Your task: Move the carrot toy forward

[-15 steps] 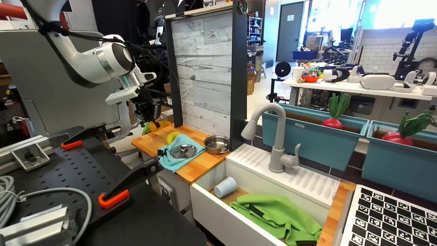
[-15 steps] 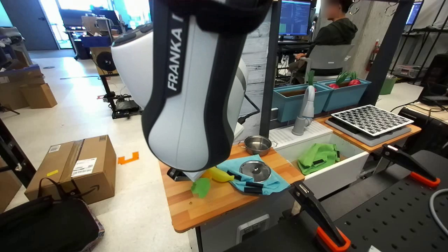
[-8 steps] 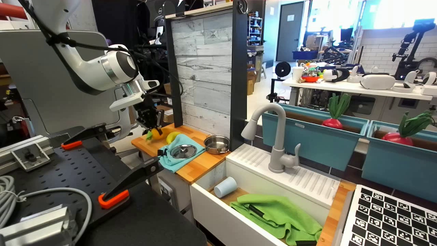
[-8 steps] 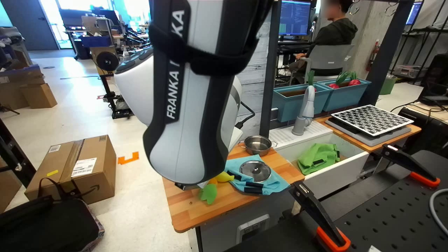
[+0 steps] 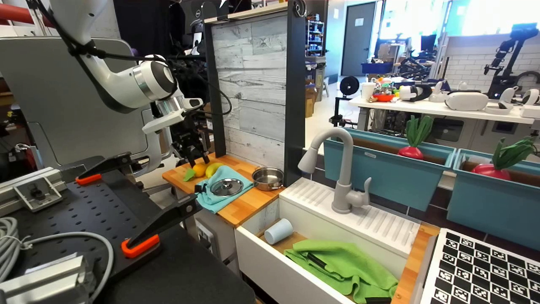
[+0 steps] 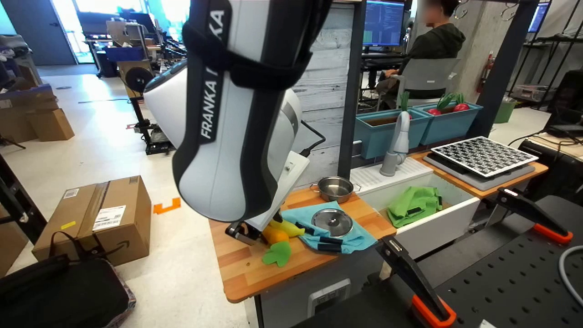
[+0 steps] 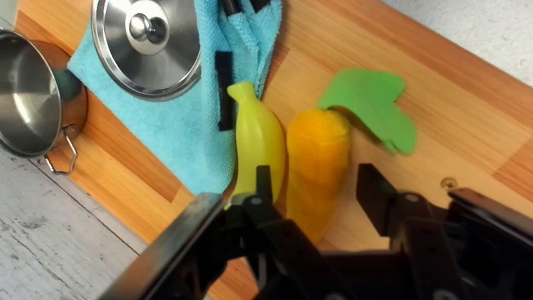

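Lengthwise beside the banana (image 7: 260, 137), carrot toy (image 7: 317, 166), leaves (image 7: 368, 98) toward the counter edge (image 7: 458, 54).

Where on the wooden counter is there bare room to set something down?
Bare wood shows between the green leaves of the carrot toy and the rounded corner of the wooden counter, and between the teal cloth and the sink. It's crowded where the banana lies between cloth and carrot toy, under the open gripper; a pot lid rests on the cloth.
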Robot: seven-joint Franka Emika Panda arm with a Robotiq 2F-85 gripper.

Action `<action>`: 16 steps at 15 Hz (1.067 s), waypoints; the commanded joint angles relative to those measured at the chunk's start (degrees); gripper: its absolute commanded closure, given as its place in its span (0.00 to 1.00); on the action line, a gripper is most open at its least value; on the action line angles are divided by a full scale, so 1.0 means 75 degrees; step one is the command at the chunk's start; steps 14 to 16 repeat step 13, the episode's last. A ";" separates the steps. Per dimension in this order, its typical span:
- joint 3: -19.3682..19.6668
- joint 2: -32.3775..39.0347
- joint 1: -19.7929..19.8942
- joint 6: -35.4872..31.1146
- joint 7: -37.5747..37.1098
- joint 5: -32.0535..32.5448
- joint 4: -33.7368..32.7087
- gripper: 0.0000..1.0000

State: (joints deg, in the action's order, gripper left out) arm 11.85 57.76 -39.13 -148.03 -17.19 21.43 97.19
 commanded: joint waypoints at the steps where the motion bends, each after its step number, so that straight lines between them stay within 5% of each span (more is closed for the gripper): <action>1: -0.0412 -0.0134 0.0418 0.0490 0.0516 -0.0022 -0.0205 0.13; 3: -0.0587 -0.0485 0.0583 0.0368 0.0730 -0.0001 0.0083 0.01; 8: -0.1072 -0.1891 0.1187 0.0077 0.1519 0.0139 0.1233 0.00; 9: -0.0912 -0.1007 0.0956 0.0194 0.0995 0.0168 0.0354 0.00; 16: -0.1096 -0.1746 0.1229 0.0188 0.1279 0.0217 0.0981 0.00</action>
